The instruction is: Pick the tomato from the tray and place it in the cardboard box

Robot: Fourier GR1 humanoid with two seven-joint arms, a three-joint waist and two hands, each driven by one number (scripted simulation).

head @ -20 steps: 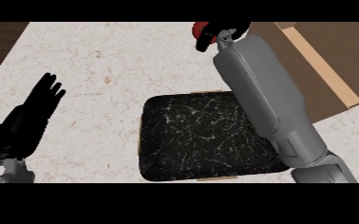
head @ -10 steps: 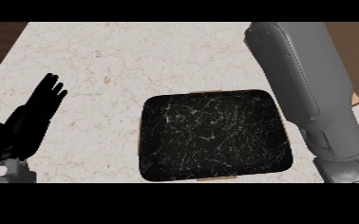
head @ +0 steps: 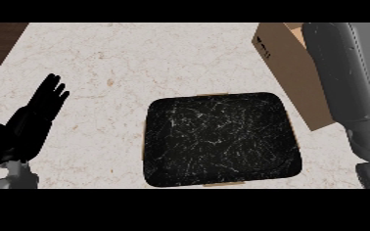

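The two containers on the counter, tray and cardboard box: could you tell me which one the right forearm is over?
The cardboard box at the right edge; the grey right forearm covers its far side. The black tray lies uncovered.

Pale stone counter point(head: 145, 54) with a dark brown strip point(head: 9, 36) in the upper left corner.

The counter fills nearly the whole frame, from the top edge to the bottom edge. Its top is off-white to light beige, mottled with faint grey veins and fine specks, and a few small rust-brown flecks show left of centre, the plainest of them in the middle left. The dark brown strip is a narrow wedge against the left edge, wider at the top and tapering downward, and it meets the counter along a straight slanted line.
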